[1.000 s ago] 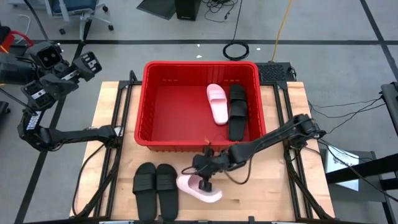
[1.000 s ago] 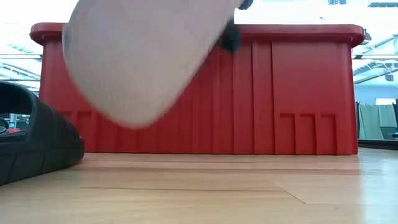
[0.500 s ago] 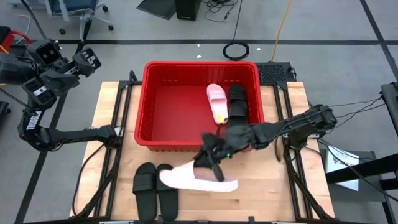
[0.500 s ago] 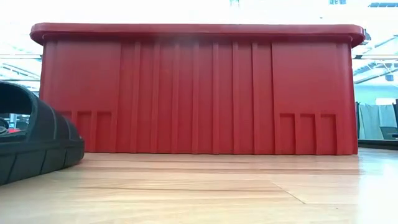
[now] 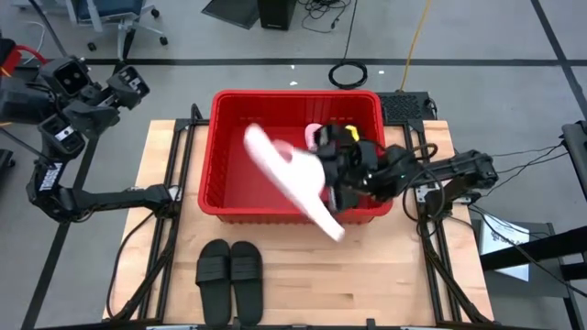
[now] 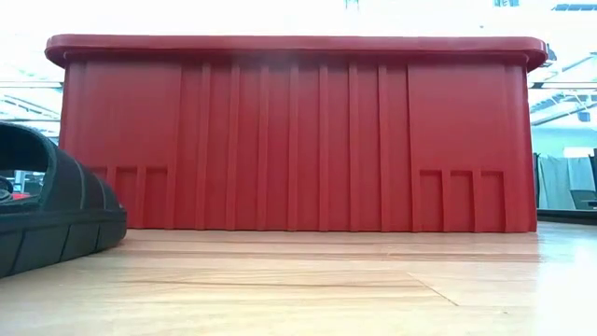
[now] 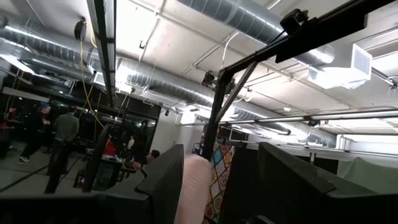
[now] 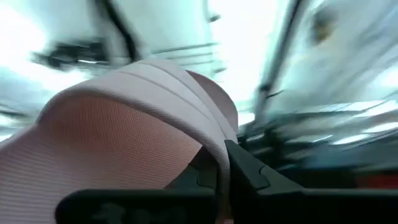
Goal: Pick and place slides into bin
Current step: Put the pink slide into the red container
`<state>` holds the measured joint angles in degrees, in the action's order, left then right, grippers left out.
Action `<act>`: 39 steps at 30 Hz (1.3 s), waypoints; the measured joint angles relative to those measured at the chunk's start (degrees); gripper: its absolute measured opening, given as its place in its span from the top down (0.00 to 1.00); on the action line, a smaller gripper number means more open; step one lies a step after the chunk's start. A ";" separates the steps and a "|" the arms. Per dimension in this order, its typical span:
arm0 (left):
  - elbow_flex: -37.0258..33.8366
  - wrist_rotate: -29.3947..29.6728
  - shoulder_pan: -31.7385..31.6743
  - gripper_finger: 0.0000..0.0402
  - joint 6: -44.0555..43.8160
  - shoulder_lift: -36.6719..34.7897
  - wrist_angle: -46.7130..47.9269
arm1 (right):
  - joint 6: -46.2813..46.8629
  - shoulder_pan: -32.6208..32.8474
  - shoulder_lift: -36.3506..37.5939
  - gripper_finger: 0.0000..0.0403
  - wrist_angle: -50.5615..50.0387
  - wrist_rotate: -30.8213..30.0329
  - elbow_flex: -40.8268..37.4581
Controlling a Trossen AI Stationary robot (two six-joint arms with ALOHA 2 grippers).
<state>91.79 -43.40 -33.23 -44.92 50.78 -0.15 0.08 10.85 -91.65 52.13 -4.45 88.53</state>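
My right gripper (image 5: pixel 332 174) is high above the red bin (image 5: pixel 229 110) and is shut on a pale pink slide (image 5: pixel 289 174). That slide stretches slantwise over the bin's inside and its near wall. Inside the bin lie another pink slide (image 5: pixel 315 136) and a black slide (image 5: pixel 350 136), both mostly hidden by the arm. Two black slides (image 5: pixel 229 280) lie side by side on their soles near the table's front edge. My left gripper (image 7: pixel 211 186) is open, raised beyond the table's far left corner, with nothing between its fingers. My right gripper holds the pink slide at its wide strap (image 8: pixel 208 146), with one dark finger (image 8: pixel 245 171) against the strap's edge. The other finger is hidden by the slide. The slide is lifted clear above the bin and tilted, its long axis slanting from the bin's middle to its near wall.
The low view shows the bin's ribbed near wall (image 6: pixel 298 140) and one black slide (image 6: pixel 47 210) on the wood at the left. Bare tabletop (image 5: pixel 367 275) lies in front of the bin, to the right of the black pair.
My right gripper has risen from the table in front of the bin, gone toward the far edge over the bin, and tipped from pointing down to slanting upward. The pink slide has been lifted clear of the table and swung up with it.
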 joint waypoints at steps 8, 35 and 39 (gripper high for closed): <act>0.02 -1.82 0.00 0.47 -0.01 0.85 1.68 | -20.22 -3.32 0.49 0.99 -15.37 -19.36 9.86; 0.02 1.14 -0.07 0.47 2.77 4.78 3.02 | -13.42 -9.18 -0.47 0.99 -64.39 -62.07 16.83; 0.02 2.99 -0.09 0.47 2.82 5.61 2.98 | -7.56 -13.31 -0.47 0.99 -69.97 -53.44 16.83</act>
<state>91.81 -40.40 -33.32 -42.10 56.39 2.83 -7.48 -2.46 -92.12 -17.84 -57.90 105.36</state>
